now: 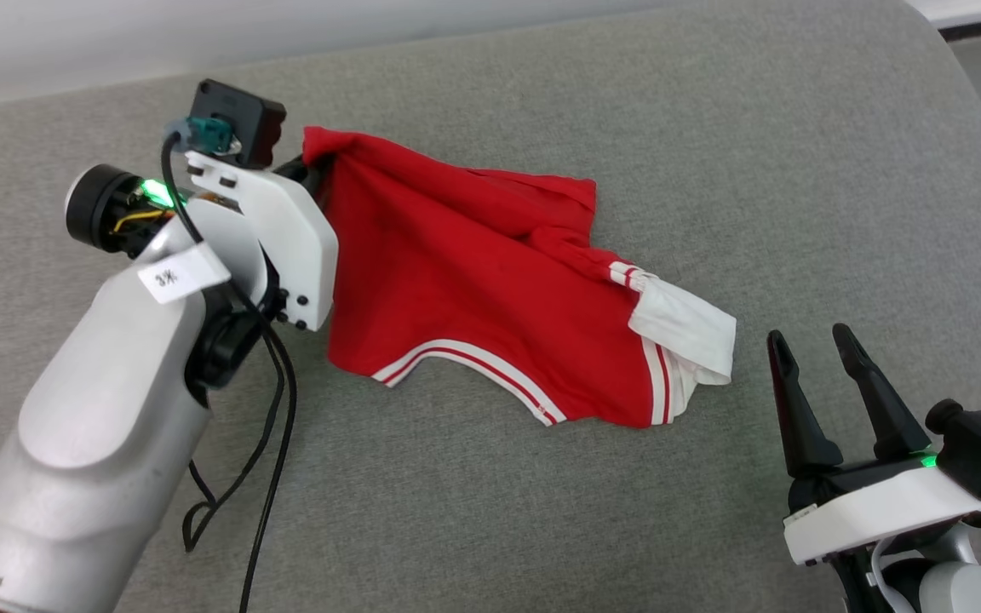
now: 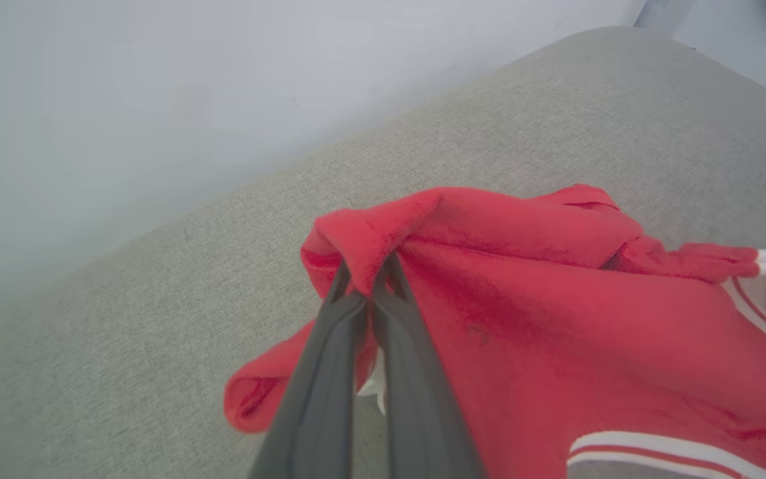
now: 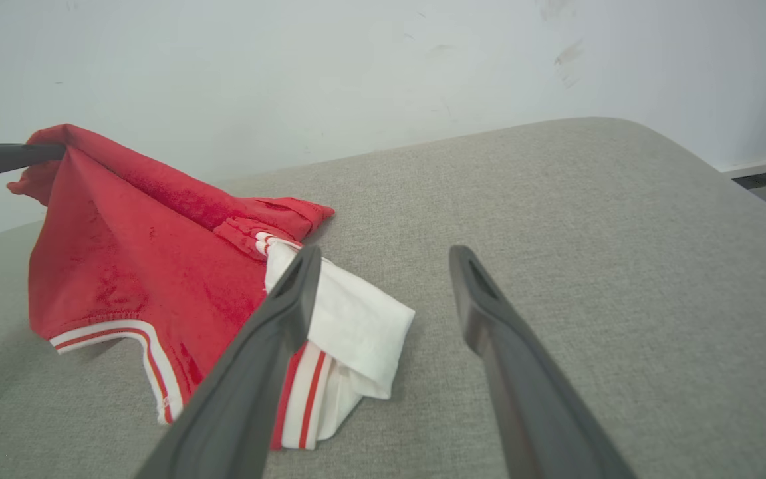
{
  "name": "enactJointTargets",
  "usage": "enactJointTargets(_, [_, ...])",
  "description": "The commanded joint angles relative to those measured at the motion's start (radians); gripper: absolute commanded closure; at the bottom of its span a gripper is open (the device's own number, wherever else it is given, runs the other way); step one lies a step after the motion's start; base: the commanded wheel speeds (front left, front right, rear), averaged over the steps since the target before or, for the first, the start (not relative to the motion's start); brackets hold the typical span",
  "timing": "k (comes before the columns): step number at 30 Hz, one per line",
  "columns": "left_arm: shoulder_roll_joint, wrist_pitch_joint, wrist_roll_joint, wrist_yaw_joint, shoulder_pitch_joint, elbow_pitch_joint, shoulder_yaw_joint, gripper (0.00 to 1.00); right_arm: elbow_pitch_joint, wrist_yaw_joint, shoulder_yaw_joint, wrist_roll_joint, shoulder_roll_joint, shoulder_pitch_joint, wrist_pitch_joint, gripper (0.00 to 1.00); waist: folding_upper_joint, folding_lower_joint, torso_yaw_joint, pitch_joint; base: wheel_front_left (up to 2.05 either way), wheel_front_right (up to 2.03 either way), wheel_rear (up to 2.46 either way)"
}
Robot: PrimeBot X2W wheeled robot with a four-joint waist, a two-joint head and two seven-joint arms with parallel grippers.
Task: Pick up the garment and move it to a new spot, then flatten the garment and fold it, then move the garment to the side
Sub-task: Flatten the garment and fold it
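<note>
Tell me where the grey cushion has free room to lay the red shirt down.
Widest bare patch: the grey cushion beyond the garment, toward its far right corner. A second runs before the striped trim, between the left arm's cables and the right gripper. Crowded: the left side, where the left gripper pinches the cloth, and beside the white sleeve.

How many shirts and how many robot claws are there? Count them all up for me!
Shirts: 1, the red garment
Grippers: 2, the left gripper shut on the garment, the right gripper open
Total: 3
</note>
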Motion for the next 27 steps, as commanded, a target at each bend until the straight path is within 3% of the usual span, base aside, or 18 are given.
enactJointTargets(1, [-0.008, -0.005, -0.004, -0.003, -0.024, 0.043, 0.004, 1.00, 0.006, -0.001, 0.004, 0.012, 0.002, -0.017, -0.009, 0.00, 0.0000, -0.0001, -0.020, 0.026, 0.00, 0.00, 0.00])
enactJointTargets(10, [-0.064, -0.061, -0.041, -0.037, -0.055, 0.269, 0.004, 1.00, 0.033, -0.001, 0.000, -0.003, 0.002, -0.047, -0.023, 0.00, 0.0000, -0.0001, -0.033, 0.040, 0.00, 0.00, 0.00])
enactJointTargets(11, [-0.070, -0.076, -0.047, -0.038, -0.048, 0.279, 0.007, 0.61, 0.034, -0.001, -0.003, -0.005, 0.002, -0.050, -0.022, 0.00, 0.0000, -0.0001, -0.028, 0.034, 0.00, 0.00, 0.00])
enactJointTargets(12, [-0.074, -0.097, -0.046, -0.036, -0.044, 0.283, 0.011, 0.04, 0.032, -0.001, -0.005, -0.012, 0.002, -0.052, -0.018, 0.00, 0.0000, -0.0001, -0.023, 0.028, 0.00, 0.00, 0.00])
enactJointTargets(13, [-0.081, -0.122, -0.047, -0.030, -0.036, 0.286, 0.015, 0.00, 0.031, -0.001, -0.007, -0.019, 0.002, -0.053, -0.017, 0.00, 0.0000, -0.0001, -0.016, 0.019, 0.00, 0.00, 0.00])
enactJointTargets(18, [-0.097, -0.250, -0.043, 0.004, 0.035, 0.254, 0.033, 0.00, 0.020, -0.001, -0.020, -0.048, 0.002, -0.040, 0.008, 0.00, 0.0000, -0.0001, 0.024, -0.038, 0.00, 0.00, 0.00])
enactJointTargets(27, [-0.102, -0.484, -0.013, 0.110, 0.235, 0.091, 0.070, 0.00, -0.016, -0.001, -0.036, -0.079, 0.002, 0.006, 0.072, 0.00, 0.0000, -0.0001, 0.102, -0.135, 0.00, 0.00, 0.00])
